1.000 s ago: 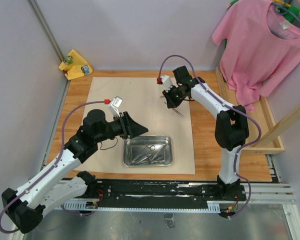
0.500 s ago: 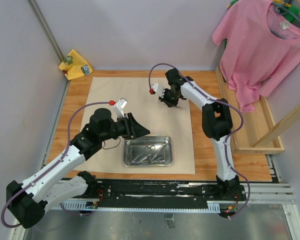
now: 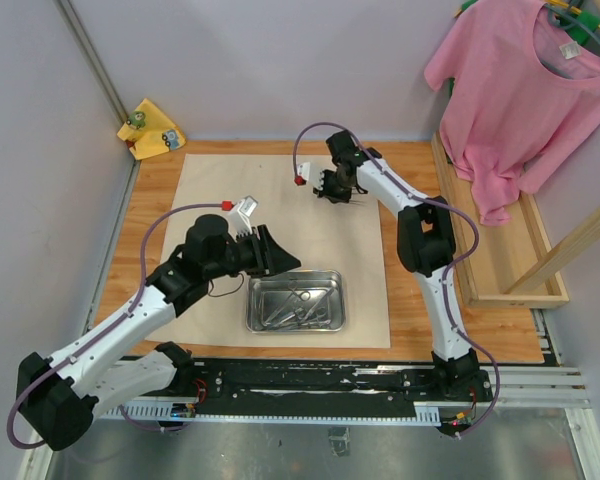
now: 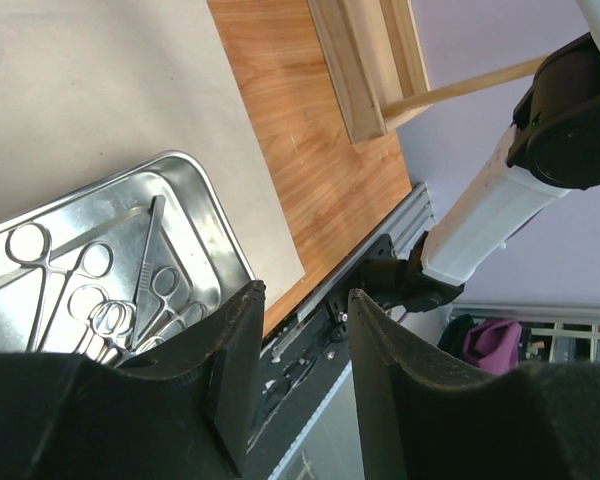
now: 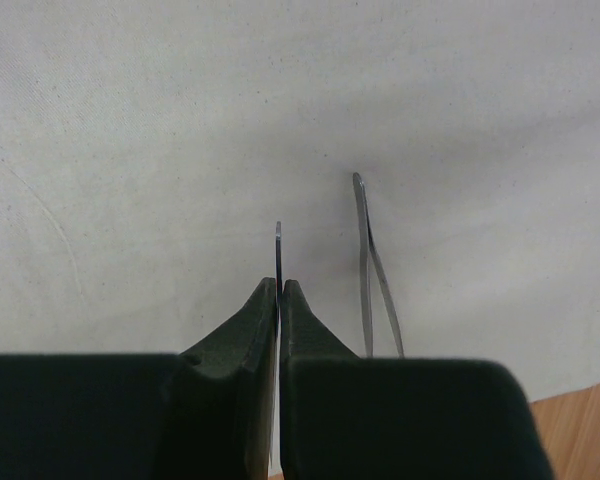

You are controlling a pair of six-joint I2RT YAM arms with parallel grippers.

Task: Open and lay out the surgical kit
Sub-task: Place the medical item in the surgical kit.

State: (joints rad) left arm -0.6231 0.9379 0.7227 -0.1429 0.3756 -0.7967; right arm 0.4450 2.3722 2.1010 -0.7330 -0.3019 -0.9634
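Observation:
The beige cloth wrap [image 3: 230,190] lies spread flat on the table. On its near part stands the steel tray [image 3: 295,275] with ring-handled forceps [image 4: 50,260] lying in it. My left gripper [image 3: 280,260] hovers open over the tray's far left corner, with nothing between its fingers [image 4: 235,340]. My right gripper [image 3: 342,195] is low over the far part of the cloth, shut on slim steel tweezers [image 5: 278,245] whose tip sticks out past the pads. A second pair of tweezers [image 5: 368,270] lies on the cloth just right of it.
A pink T-shirt [image 3: 520,90] hangs at the back right over a wooden frame [image 3: 530,250] along the table's right side. A small yellow cloth [image 3: 152,128] sits at the back left corner. A black rail [image 3: 310,380] runs along the near edge.
My right gripper has carried the tweezers back and to the left, down toward the far part of the cloth. My left gripper has shifted slightly down and to the right over the tray's corner.

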